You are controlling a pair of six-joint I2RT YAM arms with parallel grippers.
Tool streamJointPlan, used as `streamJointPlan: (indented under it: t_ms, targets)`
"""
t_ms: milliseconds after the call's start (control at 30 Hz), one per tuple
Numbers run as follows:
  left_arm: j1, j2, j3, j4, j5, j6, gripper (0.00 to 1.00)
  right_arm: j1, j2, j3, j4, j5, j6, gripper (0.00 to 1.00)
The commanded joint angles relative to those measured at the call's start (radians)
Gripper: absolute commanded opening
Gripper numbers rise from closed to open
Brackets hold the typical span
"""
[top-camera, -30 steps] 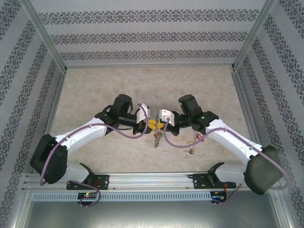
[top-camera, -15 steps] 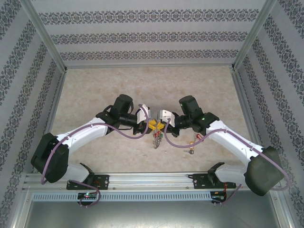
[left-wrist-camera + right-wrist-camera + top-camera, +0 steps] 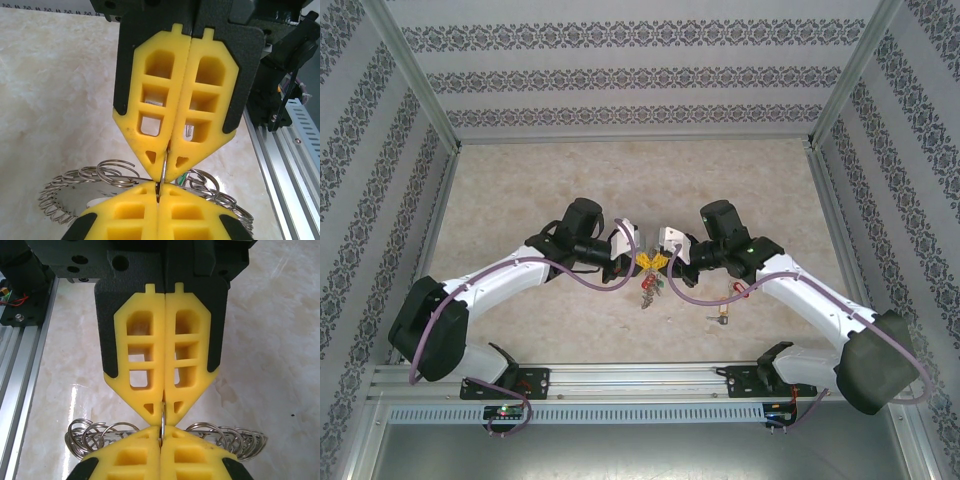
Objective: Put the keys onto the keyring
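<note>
Left claw, right claw – both clamped shut on keyring (tip to tip)

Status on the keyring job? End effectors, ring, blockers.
Left end effector and right end effector shut, tip to tip, both pinching the keyring. Loose keys on table, right side. No blocker seen.

The keyring's middle hides behind meeting yellow fingers; the picture's bottom edge cuts off the left hand; overhead, the keys are too small to tell apart.
</note>
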Motion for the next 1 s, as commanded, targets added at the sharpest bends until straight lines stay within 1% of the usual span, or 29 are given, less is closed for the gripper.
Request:
streamJointPlan:
  t_ms: [0,67,167,233,333,467,567,633,967]
  targets:
    - [-0.016,-0.027,-0.031,0.119,0.000,-0.049,0.00,-0.006,-0.035,-0.027,0.039,-0.053,0.013,0.04]
    - [-0.015,-0.035,-0.054,0.169,-0.003,-0.078,0.00,-0.015,-0.044,-0.039,0.046,-0.049,0.023,0.08]
    - [-0.015,-0.036,-0.075,0.218,-0.001,-0.114,0.00,-0.028,-0.052,-0.056,0.053,-0.069,0.024,0.09]
    - [-0.016,-0.035,-0.083,0.238,0.004,-0.130,0.00,-0.035,-0.053,-0.068,0.069,-0.071,0.030,0.12]
    - [-0.016,-0.039,-0.093,0.258,0.005,-0.145,0.00,-0.045,-0.044,-0.070,0.070,-0.079,0.039,0.12]
    - [-0.017,-0.049,-0.106,0.269,0.000,-0.150,0.00,-0.059,-0.042,-0.077,0.081,-0.078,0.046,0.15]
    - [-0.015,-0.050,-0.109,0.273,0.003,-0.152,0.00,-0.063,-0.044,-0.083,0.089,-0.093,0.043,0.15]
    - [-0.018,-0.047,-0.107,0.284,0.007,-0.159,0.00,-0.063,-0.038,-0.080,0.089,-0.099,0.043,0.12]
    - [-0.015,-0.044,-0.111,0.316,0.012,-0.207,0.00,-0.059,-0.026,-0.074,0.123,-0.116,0.058,0.12]
